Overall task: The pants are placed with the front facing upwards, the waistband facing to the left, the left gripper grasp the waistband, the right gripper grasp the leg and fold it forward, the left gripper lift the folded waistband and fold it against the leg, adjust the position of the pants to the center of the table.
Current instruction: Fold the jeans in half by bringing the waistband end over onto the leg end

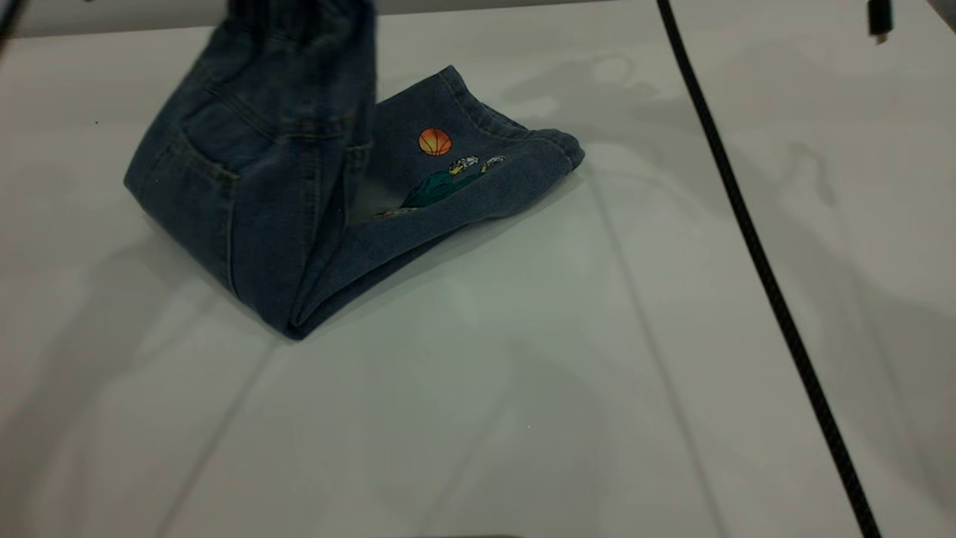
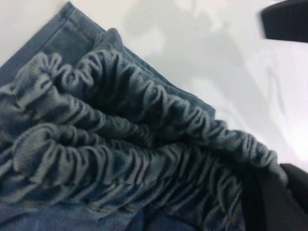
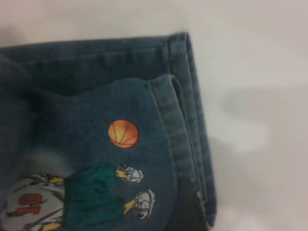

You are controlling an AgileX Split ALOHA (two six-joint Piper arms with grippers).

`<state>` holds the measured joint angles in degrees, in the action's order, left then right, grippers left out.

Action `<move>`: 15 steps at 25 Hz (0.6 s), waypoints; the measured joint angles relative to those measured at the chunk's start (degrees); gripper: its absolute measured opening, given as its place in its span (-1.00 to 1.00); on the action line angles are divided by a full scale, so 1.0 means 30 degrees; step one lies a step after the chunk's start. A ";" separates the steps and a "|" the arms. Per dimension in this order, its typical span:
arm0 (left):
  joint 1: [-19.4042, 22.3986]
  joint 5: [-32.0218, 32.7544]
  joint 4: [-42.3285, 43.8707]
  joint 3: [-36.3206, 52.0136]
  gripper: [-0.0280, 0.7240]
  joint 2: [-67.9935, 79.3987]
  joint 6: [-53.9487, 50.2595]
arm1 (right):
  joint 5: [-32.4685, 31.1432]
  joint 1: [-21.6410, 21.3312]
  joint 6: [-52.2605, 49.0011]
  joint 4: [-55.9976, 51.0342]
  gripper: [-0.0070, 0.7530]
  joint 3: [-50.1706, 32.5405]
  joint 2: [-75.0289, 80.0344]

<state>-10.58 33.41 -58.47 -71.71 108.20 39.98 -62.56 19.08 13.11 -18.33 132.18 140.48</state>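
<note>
Pants (image 1: 299,202) sat folded lengthwise on the table (image 1: 523,388), waistband (image 2: 120,139) end lifted off the surface and running up out of the exterior view. Left wrist view showed the ruffled waistband bunched right against the left gripper (image 2: 272,197), dark finger touching the elastic; looked clamped on it. Leg (image 3: 110,144) lay flat, basketball print (image 1: 435,141) facing up, hems stacked. Right gripper itself wasn't visible; its camera looked down on the leg hem from above, so couldn't tell its opening.
</note>
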 joint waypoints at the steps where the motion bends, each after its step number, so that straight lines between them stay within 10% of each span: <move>1: -0.0392 0.0039 -0.0019 -0.0914 -0.83 0.1151 0.0000 | -0.0085 0.0000 0.0000 0.0000 0.32 0.0020 -0.0290; 12: -0.1800 -0.0237 -0.0055 -0.2924 -0.54 0.4824 0.0340 | -0.0984 -0.0037 -0.0062 0.2359 0.32 0.0020 -0.1347; 14: -0.1800 0.0364 -0.0055 -0.3139 0.07 0.4840 0.0850 | -0.1034 -0.0037 -0.0151 0.2444 0.32 0.0020 -0.1825; 15: -0.1800 0.2744 0.1241 -0.4190 0.74 0.2775 0.1363 | -0.1268 -0.0037 -0.0677 0.3977 0.32 0.0020 -0.3903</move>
<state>-15.98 41.64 -54.75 -84.28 116.52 44.07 -66.37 18.96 11.08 -6.40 132.24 128.77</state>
